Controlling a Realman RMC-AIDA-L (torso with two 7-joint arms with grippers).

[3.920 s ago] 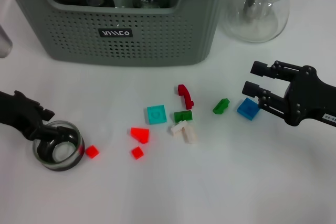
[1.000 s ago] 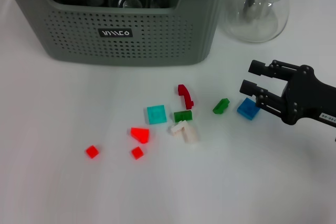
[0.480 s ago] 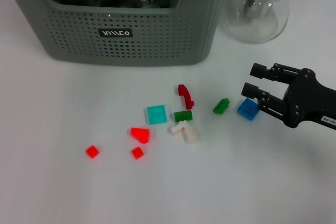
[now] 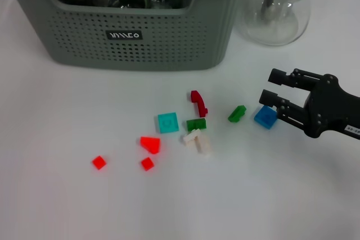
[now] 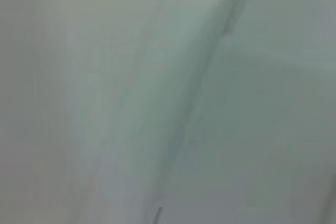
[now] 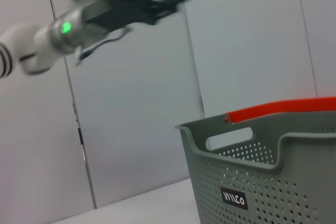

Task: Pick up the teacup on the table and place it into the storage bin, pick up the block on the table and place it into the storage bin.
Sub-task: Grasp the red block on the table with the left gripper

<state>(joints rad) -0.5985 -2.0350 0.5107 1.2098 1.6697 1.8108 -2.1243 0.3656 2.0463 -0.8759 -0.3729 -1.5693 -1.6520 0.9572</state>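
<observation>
The blue block (image 4: 265, 116) lay at right-centre on the tabletop (image 4: 56, 105), just left of the right claw (image 4: 272, 91), whose fingers were parted. The bin (image 4: 140, 37) stood at upper left.

Storage bin (image 4: 169, 43) far behind the blocks (image 4: 167, 122); carafe (image 4: 278, 7) right of it; my right gripper (image 4: 271, 90) right of the blocks.

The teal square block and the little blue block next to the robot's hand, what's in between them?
In the head view, between the teal block and blue block lie a dark red curved piece, a dark green block and a small green block.
</observation>
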